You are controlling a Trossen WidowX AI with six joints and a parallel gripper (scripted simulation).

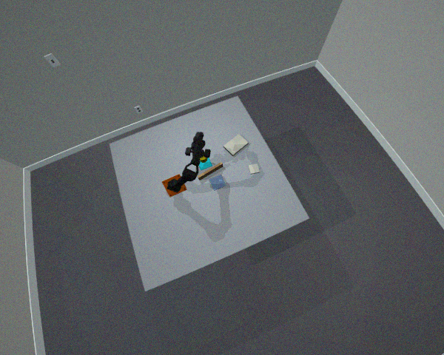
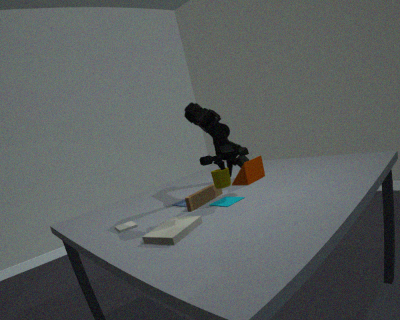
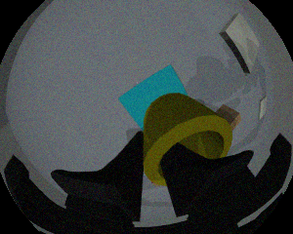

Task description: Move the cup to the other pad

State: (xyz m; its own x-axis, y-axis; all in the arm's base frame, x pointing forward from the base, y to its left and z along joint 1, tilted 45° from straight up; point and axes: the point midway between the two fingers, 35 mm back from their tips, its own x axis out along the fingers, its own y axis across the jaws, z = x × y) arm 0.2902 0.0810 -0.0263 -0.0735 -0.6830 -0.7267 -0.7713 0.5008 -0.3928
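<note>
The yellow cup (image 1: 203,159) (image 2: 221,178) (image 3: 171,113) hangs in the air, nearly upright with a slight tilt in the exterior view. My gripper (image 2: 226,168) (image 3: 158,139) is shut on its wall, one finger inside the cup and one outside. The cyan pad (image 1: 206,165) (image 2: 227,201) (image 3: 150,91) lies flat on the table, below the cup and partly hidden by it in the wrist view. The blue pad (image 1: 217,182) (image 2: 179,203) lies across the wooden bar from the cyan one. Marbles cannot be made out inside the dark cup; none show on the table.
A wooden bar (image 1: 210,171) (image 2: 203,199) (image 3: 229,115) stands between the pads. An orange wedge (image 1: 180,188) (image 2: 256,172) is near the arm's base. A pale slab (image 1: 236,144) (image 2: 173,230) (image 3: 241,39) and a small pale block (image 1: 254,168) (image 2: 126,226) (image 3: 263,108) lie farther off.
</note>
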